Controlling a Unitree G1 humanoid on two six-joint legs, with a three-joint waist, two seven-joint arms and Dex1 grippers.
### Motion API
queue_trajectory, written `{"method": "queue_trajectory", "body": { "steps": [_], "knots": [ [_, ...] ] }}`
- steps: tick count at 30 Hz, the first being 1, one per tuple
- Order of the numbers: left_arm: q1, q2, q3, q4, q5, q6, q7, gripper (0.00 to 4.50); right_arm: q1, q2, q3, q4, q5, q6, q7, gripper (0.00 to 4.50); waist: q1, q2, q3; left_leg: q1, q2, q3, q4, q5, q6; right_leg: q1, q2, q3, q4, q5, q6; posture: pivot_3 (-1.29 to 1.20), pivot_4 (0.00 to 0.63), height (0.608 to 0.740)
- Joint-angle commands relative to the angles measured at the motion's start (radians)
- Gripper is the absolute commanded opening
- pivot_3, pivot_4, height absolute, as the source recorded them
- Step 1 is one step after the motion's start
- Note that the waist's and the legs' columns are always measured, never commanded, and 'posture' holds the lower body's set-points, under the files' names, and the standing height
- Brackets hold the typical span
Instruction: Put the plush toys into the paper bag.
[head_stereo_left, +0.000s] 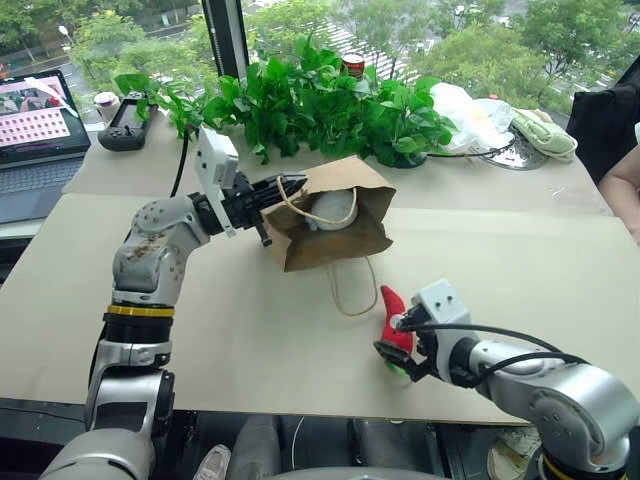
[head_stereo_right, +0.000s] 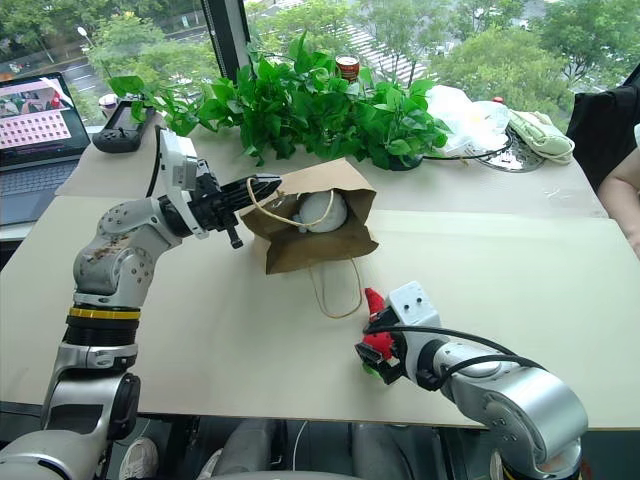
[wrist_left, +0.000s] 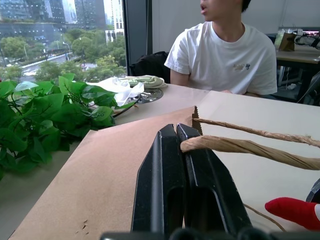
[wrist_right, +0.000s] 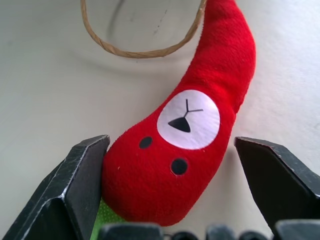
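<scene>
The brown paper bag (head_stereo_left: 330, 245) lies tilted on the table with its mouth held up toward me. My left gripper (head_stereo_left: 290, 185) is shut on the bag's upper cord handle (wrist_left: 240, 147) at the rim. A rounded whitish plush toy (head_stereo_left: 333, 208) sits inside the bag's mouth. The bag's other handle loop (head_stereo_left: 350, 290) lies on the table. Just beyond it rests the red chili plush toy (wrist_right: 185, 140) with its green stem end toward my right gripper (head_stereo_left: 397, 358). That gripper is open and low around the toy's thick end, one finger (wrist_right: 80, 175) touching it and the other apart.
A leafy green plant (head_stereo_left: 320, 100) runs along the back of the table. A laptop (head_stereo_left: 35, 130) and a black controller (head_stereo_left: 122, 125) are at the back left. A white plastic bag (head_stereo_left: 465, 115) and a pale green cloth (head_stereo_left: 545, 135) lie at the back right, near a person's arm (head_stereo_left: 622, 185).
</scene>
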Motion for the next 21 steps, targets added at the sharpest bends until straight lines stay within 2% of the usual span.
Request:
{"method": "queue_trajectory", "body": {
  "steps": [1, 2, 3, 6, 7, 9, 13, 17, 21],
  "knots": [
    [-0.031, 0.001, 0.004, -0.013, -0.006, -0.003, -0.004, 0.0, -0.025, -0.004, 0.004, -0.015, -0.027, -0.002, 0.0, 3.39, 0.0, 0.0, 0.0, 0.0, 0.0, 0.0, 0.0, 0.0, 0.0, 0.0, 0.0, 0.0, 0.0, 0.0, 0.0, 0.0, 0.15, 0.717],
    [-0.031, 0.001, 0.004, -0.013, -0.005, -0.003, -0.004, 0.0, -0.028, -0.01, 0.004, -0.015, -0.03, -0.003, 0.007, 3.2, 0.0, 0.0, 0.0, 0.0, 0.0, 0.0, 0.0, 0.0, 0.0, 0.0, 0.0, 0.0, 0.0, 0.0, 0.0, 0.0, 0.15, 0.717],
    [-0.032, 0.001, 0.004, -0.013, -0.005, -0.004, -0.004, 0.0, -0.031, -0.015, 0.002, -0.015, -0.032, -0.003, 0.014, 2.74, 0.0, 0.0, 0.0, 0.0, 0.0, 0.0, 0.0, 0.0, 0.0, 0.0, 0.0, 0.0, 0.0, 0.0, 0.0, 0.0, 0.15, 0.717],
    [-0.031, 0.001, 0.004, -0.013, -0.004, -0.006, -0.004, 0.0, -0.03, -0.042, -0.014, -0.017, -0.029, -0.004, 0.045, 1.82, 0.001, 0.0, 0.0, 0.0, 0.0, 0.0, 0.0, 0.0, 0.0, 0.0, 0.0, 0.0, 0.0, 0.0, 0.0, 0.0, 0.15, 0.717],
    [-0.031, 0.001, 0.005, -0.014, -0.005, -0.005, -0.003, 0.0, -0.025, -0.06, -0.031, -0.021, -0.023, -0.011, 0.065, 1.31, 0.001, 0.0, 0.0, 0.0, 0.0, 0.0, 0.0, 0.0, 0.0, 0.0, 0.0, 0.0, 0.0, 0.0, 0.0, 0.0, 0.15, 0.717],
    [-0.031, 0.002, 0.006, -0.016, -0.005, -0.005, -0.003, 0.0, -0.031, -0.088, -0.092, -0.039, 0.01, -0.015, 0.127, 0.89, 0.002, 0.0, 0.0, 0.0, 0.0, 0.0, 0.0, 0.0, 0.0, 0.0, 0.0, 0.0, 0.0, 0.0, 0.0, 0.0, 0.15, 0.717],
    [-0.03, 0.003, 0.006, -0.018, -0.004, -0.004, -0.001, 0.0, -0.073, -0.119, -0.186, -0.051, 0.043, -0.036, 0.199, 0.89, 0.002, 0.0, 0.0, 0.0, 0.0, -0.001, 0.0, 0.0, 0.0, 0.001, 0.0, 0.0, 0.0, 0.0, 0.0, 0.0, 0.15, 0.717],
    [-0.026, 0.008, 0.011, -0.023, -0.007, 0.002, 0.002, 0.0, -0.214, -0.124, -0.285, -0.057, 0.104, -0.046, 0.27, 0.89, -0.003, 0.0, 0.0, 0.0, 0.0, -0.001, 0.0, 0.0, 0.0, 0.001, 0.0, 0.0, 0.0, 0.0, 0.0, 0.0, 0.15, 0.717],
    [-0.028, 0.009, 0.011, -0.024, -0.009, 0.006, 0.002, 0.0, -0.354, -0.066, -0.216, -0.031, 0.121, -0.006, 0.251, 0.89, -0.001, 0.0, 0.0, 0.001, 0.0, -0.002, 0.0, 0.0, 0.0, 0.002, 0.002, 0.0, 0.0, 0.0, 0.0, 0.0, 0.15, 0.717]
  ]
}}
